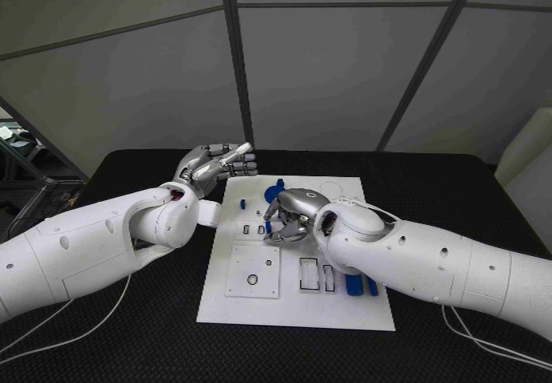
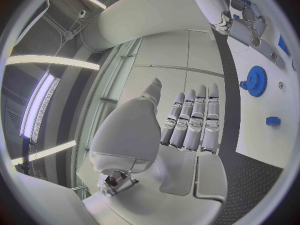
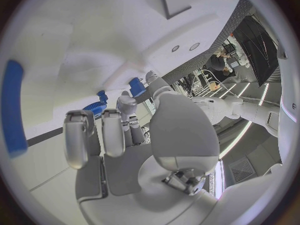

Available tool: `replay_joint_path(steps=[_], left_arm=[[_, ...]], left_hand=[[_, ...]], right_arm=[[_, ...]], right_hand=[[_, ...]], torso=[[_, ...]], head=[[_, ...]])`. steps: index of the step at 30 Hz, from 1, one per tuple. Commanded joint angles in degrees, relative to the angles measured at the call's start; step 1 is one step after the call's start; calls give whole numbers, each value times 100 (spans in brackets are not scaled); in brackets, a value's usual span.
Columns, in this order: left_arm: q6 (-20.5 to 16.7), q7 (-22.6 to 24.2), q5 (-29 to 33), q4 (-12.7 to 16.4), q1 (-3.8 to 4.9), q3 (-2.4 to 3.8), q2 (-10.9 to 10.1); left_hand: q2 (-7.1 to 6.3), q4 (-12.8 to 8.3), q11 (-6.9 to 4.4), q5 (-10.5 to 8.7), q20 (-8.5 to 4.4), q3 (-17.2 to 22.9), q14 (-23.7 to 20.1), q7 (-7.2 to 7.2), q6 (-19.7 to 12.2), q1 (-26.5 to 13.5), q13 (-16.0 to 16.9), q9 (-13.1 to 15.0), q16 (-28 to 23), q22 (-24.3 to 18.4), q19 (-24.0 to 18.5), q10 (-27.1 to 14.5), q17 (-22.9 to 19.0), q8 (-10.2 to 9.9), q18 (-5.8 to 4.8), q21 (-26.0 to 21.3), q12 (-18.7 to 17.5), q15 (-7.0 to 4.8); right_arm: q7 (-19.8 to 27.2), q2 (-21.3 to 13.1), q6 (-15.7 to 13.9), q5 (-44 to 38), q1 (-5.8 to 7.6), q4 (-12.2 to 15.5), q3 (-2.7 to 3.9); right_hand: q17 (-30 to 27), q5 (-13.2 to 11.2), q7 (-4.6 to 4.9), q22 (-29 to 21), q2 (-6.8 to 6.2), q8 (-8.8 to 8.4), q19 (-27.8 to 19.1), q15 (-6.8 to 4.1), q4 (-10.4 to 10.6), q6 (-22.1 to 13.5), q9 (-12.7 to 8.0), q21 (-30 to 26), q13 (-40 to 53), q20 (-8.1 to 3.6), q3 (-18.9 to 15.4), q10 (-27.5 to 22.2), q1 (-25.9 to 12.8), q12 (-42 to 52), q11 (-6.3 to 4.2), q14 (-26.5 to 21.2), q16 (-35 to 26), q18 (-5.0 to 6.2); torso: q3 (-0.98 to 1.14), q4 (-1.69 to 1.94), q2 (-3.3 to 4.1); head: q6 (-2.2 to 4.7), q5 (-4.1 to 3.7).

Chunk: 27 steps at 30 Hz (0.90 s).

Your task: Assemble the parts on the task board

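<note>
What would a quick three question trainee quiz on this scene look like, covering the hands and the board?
1. True or false: the left hand holds a blue part.
2. Which hand is over the task board? A) left B) right C) neither
3. Fill in: the blue gear lies on the ____.

Key:
1. False. In the left wrist view its fingers are straight, holding nothing.
2. B. The right hand hangs over the board's middle; the left hand is off its far left corner.
3. Task board.
</note>
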Motion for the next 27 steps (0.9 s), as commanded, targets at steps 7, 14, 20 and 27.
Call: replay_joint_path(steps=[7,14,20,27], left_arm=[[80,-107,-287,-39,8,4,-14],[243,-745,-1188,-78,7,4,-92],[844,-1940,-2742,-72,9,6,-206],[1597,-3364,-4130,-81,101,9,-189]], left_hand=[[50,-49,-14,-40,-10,-17,85,102,59,8,3,-4,-5,-9,65,76,7,-42,-67,17,-40,6],[145,-123,-338,130,-335,-39,1139,-144,638,-75,116,88,422,152,807,911,288,140,-59,475,200,-368],[161,-11,-847,298,-919,-21,2691,-601,1279,-261,381,289,1455,588,1969,2068,1082,367,-26,1376,567,-924],[88,240,-1117,187,-1238,-155,2843,-815,1526,-530,1646,796,5885,2809,2674,2618,5619,455,-310,3448,1448,-1210]], right_arm=[[479,-238,-1017,192,-3,358,5],[1517,-980,-802,1389,31,995,123],[1813,-1758,-305,2745,211,1351,311],[1765,-2281,-360,3319,367,1408,375]], right_hand=[[56,33,50,1203,-178,-8,409,81,584,-255,0,4,-112,86,-296,-9,429,-41,37,269,-64,34],[-120,64,0,869,6,61,204,53,559,-35,31,-205,-167,65,-146,-20,808,-67,-7,215,-197,118],[-390,67,-51,530,115,107,-9,13,417,196,44,-436,-340,28,-76,-54,913,-221,-56,127,-412,200],[-369,83,-62,544,120,99,4,4,391,236,40,-432,-263,18,-87,35,879,-124,-66,143,-407,196]], torso=[[7,-4,-16],[3,-11,-61],[23,-22,-160],[54,-41,-257]], head=[[17,12],[28,52],[-22,95],[-104,149]])
